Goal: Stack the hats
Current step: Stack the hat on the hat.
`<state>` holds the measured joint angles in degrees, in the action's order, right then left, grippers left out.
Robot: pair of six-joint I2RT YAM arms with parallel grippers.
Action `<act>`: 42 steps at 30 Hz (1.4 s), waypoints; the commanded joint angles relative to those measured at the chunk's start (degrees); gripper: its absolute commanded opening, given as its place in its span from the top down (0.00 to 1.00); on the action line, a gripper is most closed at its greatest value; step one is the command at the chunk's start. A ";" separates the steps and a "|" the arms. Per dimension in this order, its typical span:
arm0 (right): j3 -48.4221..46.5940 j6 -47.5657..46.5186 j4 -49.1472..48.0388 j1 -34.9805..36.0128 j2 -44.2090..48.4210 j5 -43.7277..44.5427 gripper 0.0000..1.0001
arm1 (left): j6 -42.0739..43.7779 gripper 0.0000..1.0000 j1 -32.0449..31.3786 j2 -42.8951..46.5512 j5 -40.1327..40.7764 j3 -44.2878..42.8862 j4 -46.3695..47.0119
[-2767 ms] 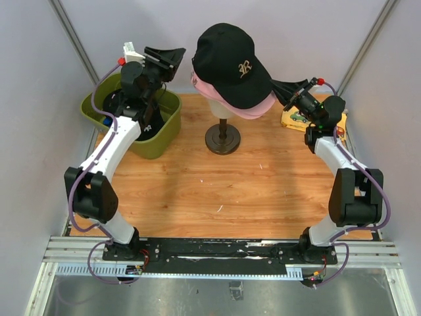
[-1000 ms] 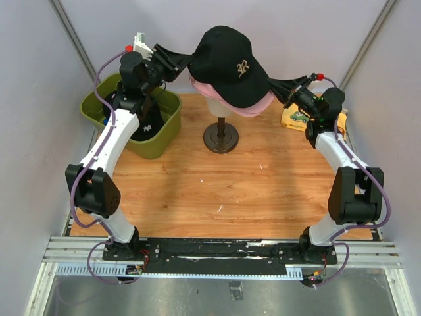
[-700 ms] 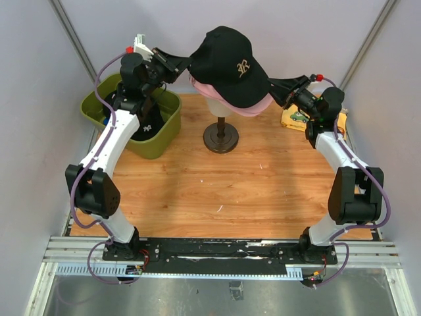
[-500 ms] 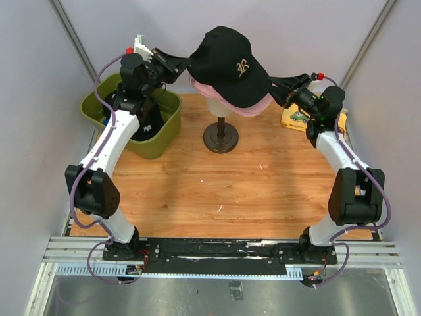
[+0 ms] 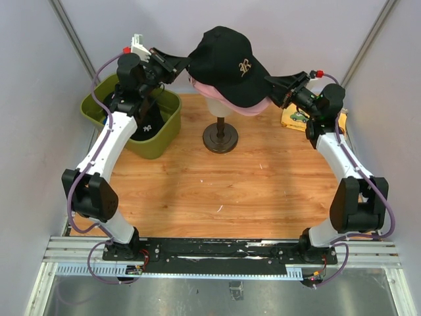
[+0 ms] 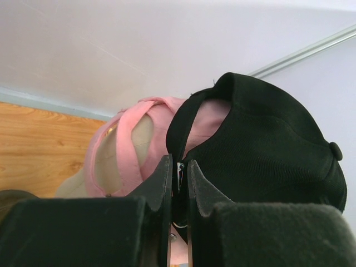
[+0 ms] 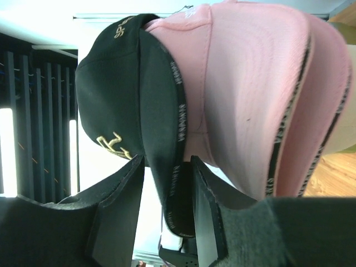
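A: Look, your black hat (image 5: 227,62) sits on top of the pink hat (image 7: 250,83), up on the dummy head (image 6: 142,144).

B: Yes, and your left claw (image 6: 178,167) is pinched tight on the back edge of the black hat. Your right claw (image 7: 167,161) has its fingers apart, one on each side of the black brim, not squeezing it.

A: I think you are settling the hat now. Pull the back edge down softly so the black hat hugs the pink one.

B: And try to lay the black brim flat on the pink brim, so both point the same way.

A: Go easy. The head stands on a thin pole with a round foot (image 5: 222,138). If you tug hard, it may tip.

B: Mind the edges too. The green bin (image 5: 168,141) is just beside your left arm, and the wall is close behind both claws.

A: Your open room is toward you, over the bare tabletop (image 5: 217,184). When you let go, back your claws out that way
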<state>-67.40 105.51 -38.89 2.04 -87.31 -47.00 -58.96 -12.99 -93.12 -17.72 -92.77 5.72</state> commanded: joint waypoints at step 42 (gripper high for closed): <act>-4.99 -0.92 5.31 -2.11 -3.95 3.79 0.90 | 3.41 0.99 -0.89 2.65 5.15 2.83 -5.54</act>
<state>-71.20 104.99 -36.71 1.80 -89.32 -44.99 -56.99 -14.00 -89.86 -13.52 -89.65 1.52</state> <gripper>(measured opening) 0.112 0.111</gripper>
